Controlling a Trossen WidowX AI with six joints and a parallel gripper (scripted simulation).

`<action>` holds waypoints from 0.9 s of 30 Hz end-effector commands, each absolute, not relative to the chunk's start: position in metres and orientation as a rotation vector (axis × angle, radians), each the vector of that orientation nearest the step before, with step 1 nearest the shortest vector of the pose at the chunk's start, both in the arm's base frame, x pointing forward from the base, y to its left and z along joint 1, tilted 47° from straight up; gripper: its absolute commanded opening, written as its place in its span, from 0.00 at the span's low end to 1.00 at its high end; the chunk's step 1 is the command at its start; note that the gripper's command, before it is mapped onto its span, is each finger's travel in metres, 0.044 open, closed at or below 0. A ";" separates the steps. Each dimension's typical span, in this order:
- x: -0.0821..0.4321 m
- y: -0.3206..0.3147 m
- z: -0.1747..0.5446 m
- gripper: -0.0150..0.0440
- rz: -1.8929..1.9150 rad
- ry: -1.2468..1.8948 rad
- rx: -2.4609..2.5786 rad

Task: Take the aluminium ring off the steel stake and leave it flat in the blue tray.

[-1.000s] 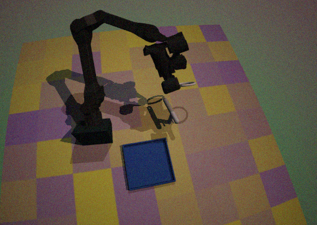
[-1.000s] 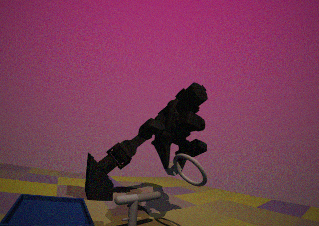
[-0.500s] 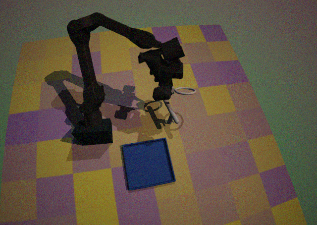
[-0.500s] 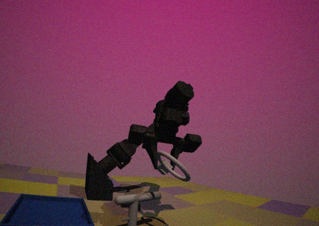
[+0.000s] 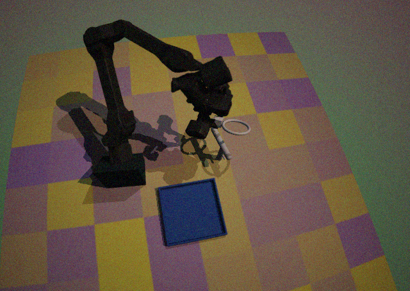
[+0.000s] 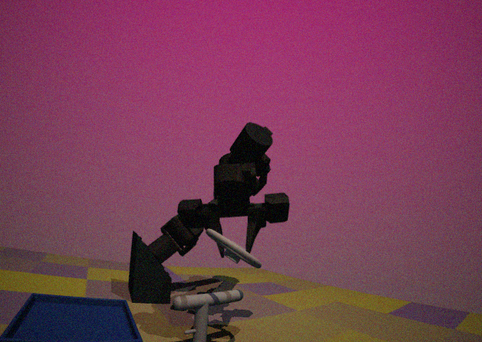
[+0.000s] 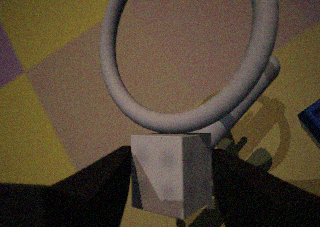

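The pale aluminium ring (image 5: 248, 129) (image 6: 233, 247) (image 7: 172, 123) is off the stake, in the air above it and tilted in the exterior view. Its block-like tab (image 5: 218, 120) (image 6: 231, 256) (image 7: 157, 169) is between the fingers. My gripper (image 5: 215, 123) (image 6: 235, 253) (image 7: 171, 157) is shut on this tab; the ring sticks out beyond the fingertips. The stake's cross-bar (image 5: 221, 143) (image 6: 208, 299) (image 7: 254, 91) is below the ring, on its post (image 6: 200, 322). The blue tray (image 5: 191, 211) (image 6: 74, 319) (image 7: 313, 122) is empty.
A small peg (image 6: 190, 331) juts from the post below the cross-bar. The arm's base (image 5: 119, 172) (image 6: 150, 282) stands behind the tray in the exterior view. Shadows of the arm and ring fall on the chequered surface around the stake.
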State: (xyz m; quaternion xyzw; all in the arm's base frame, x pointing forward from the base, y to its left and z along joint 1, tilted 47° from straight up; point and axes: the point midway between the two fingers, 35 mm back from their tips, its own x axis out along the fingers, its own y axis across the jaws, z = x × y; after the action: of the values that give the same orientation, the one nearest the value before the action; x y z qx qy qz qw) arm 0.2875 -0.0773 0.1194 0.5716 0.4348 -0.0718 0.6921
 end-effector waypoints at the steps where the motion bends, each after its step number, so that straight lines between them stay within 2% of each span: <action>1: 0.283 -0.081 0.119 0.25 -0.199 0.933 1.381; 27: 0.253 -0.088 0.094 0.25 -0.406 0.788 1.958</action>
State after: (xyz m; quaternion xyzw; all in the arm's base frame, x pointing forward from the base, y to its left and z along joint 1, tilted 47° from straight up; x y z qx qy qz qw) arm 0.2566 -0.0859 0.0934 0.7778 0.3423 -0.1609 0.5020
